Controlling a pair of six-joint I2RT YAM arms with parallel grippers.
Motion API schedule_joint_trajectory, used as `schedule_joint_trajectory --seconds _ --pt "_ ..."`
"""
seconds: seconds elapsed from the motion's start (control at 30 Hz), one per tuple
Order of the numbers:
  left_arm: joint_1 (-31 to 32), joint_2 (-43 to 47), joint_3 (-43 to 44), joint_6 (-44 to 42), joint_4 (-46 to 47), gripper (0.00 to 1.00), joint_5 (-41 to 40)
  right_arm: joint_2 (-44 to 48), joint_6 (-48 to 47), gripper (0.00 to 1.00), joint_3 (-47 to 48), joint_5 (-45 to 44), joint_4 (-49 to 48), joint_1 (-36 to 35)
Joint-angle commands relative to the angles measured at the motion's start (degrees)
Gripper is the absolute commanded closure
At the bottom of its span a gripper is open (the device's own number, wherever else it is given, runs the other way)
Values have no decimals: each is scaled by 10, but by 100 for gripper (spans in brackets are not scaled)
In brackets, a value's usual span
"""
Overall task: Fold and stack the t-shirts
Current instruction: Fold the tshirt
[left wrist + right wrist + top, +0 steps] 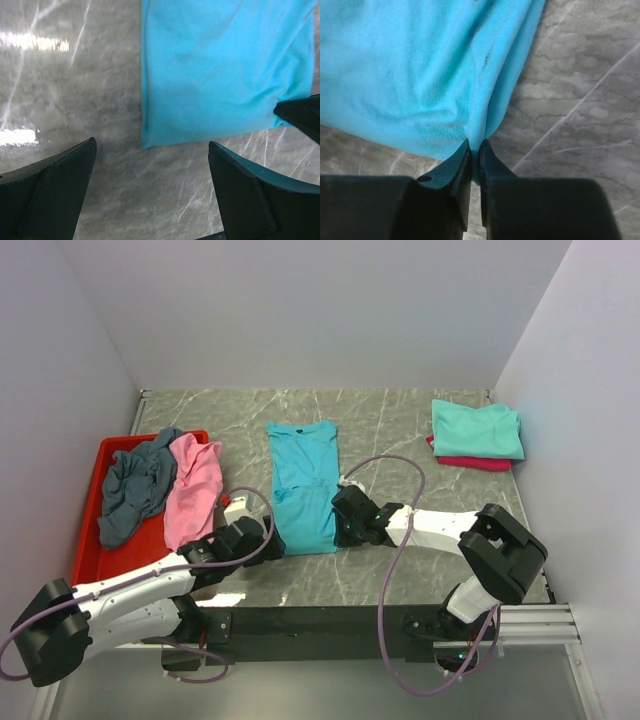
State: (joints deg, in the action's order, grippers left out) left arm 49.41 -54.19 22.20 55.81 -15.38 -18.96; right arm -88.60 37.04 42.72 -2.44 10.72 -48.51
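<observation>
A bright turquoise t-shirt [303,485] lies folded into a long strip in the middle of the table. My right gripper [475,142] is shut on a pinch of its cloth at the near right corner [341,532]. My left gripper [151,145] hovers open just before the shirt's near left corner [145,142], touching nothing; in the top view it is by that corner [270,540]. A pink t-shirt [193,490] and a slate-grey one [135,490] lie crumpled at the left. A folded mint-green t-shirt [478,428] rests on a crimson one [470,462] at the back right.
The pink and grey shirts lie in a red tray [120,565] against the left wall. Purple cables [400,530] loop over the table near the right arm. Walls close in the left, back and right sides.
</observation>
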Motion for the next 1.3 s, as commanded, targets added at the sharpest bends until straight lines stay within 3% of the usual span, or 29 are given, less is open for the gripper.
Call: schedule_joint_trajectory --seconds 0.0,0.27,0.57,1.17,1.23,1.27 --pt "-3 7 -19 23 23 1 30 -13 8 91 -19 -12 38 -8" --pt "-2 2 -46 47 47 1 34 -12 8 95 -16 -11 38 -15" --pt "-3 -46 -23 43 51 12 1 -16 9 96 -14 -9 33 -25" --pt "-1 -116 -22 36 51 64 9 0 13 97 -26 -13 32 -26" --pt "-1 -111 -25 39 47 81 10 3 13 97 -26 -15 33 -26" --pt "-1 -108 -26 46 44 99 10 3 13 97 -26 -16 34 -25"
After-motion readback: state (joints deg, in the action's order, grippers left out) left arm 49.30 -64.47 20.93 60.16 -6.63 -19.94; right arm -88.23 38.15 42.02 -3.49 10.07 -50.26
